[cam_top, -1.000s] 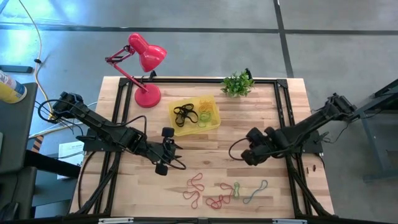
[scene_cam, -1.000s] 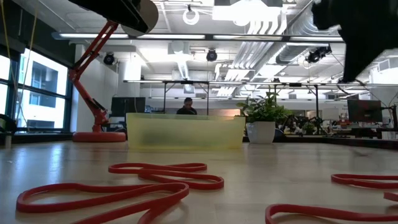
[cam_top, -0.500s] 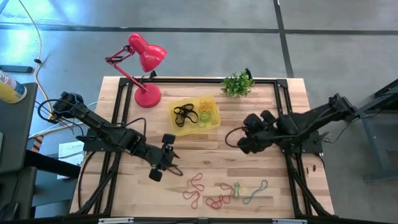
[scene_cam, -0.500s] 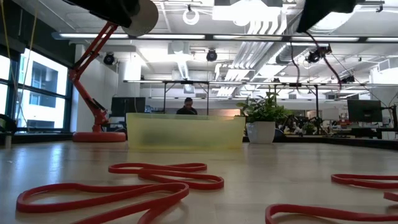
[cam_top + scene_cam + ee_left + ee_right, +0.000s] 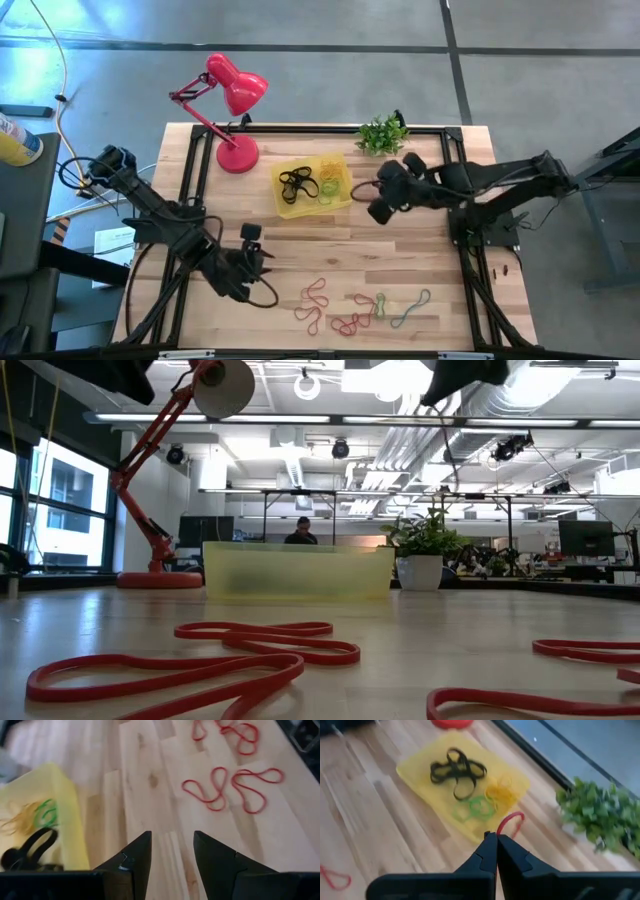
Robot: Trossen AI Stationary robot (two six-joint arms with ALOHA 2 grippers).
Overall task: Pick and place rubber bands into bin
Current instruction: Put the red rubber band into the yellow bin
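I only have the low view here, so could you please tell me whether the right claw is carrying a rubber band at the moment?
Observer: Yes. The right claw is shut on a red rubber band that loops out past its tips.
Operator: Thank you. Where is it relative to the bin?
Observer: In the high view it hangs just beside the bin, on the plant's side, not yet over it.
Operator: And the left claw?
Observer: The left claw is open and empty, above bare wood between the bin and the red bands lying on the table.

Bare table (image 5: 400, 255) between bin (image 5: 340, 197) and loose rubber bands (image 5: 355, 308).
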